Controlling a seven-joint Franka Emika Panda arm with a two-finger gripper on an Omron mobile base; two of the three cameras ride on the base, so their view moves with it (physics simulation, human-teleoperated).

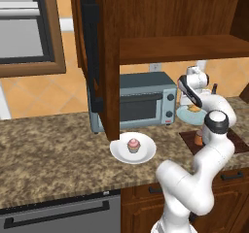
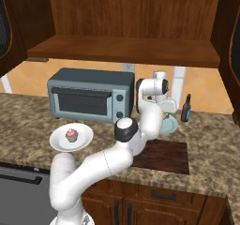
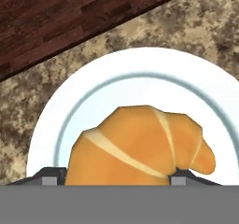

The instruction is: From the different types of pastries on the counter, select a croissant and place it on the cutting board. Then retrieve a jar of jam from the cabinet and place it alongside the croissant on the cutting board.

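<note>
pink frosting is topping the cupcake (image 1: pixel 133 145), which is sitting untouched on its round white plate (image 1: pixel 146 154) at the left of the scene, near the front of the granite counter (image 1: pixel 53 144) and just in front of the grey toaster oven (image 1: pixel 141 101). going right, the arm is reaching forward from the base, elbow bent high over the counter edge and wrist folded so the hand is pointing down at the pale teal plate (image 2: pixel 171 124) beyond the far edge of the cutting board (image 2: pixel 166 156). seen from the hand, the gripper (image 3: pixel 112 178) is sitting low around the croissant (image 3: pixel 140 146), with a dark finger tip (image 3: pixel 51 177) pressing at either side of the pastry, so it looks to be clasping the croissant, which is lying on its plate, not yet lifted. the board, near and right of the arm, is carrying a small orange jar. a slim dark bottle (image 2: pixel 186 108) is standing at the far right. judging by this, the task is partly done: the croissant is waiting to be carried to the board, and the jar of jam is already on it.
</note>
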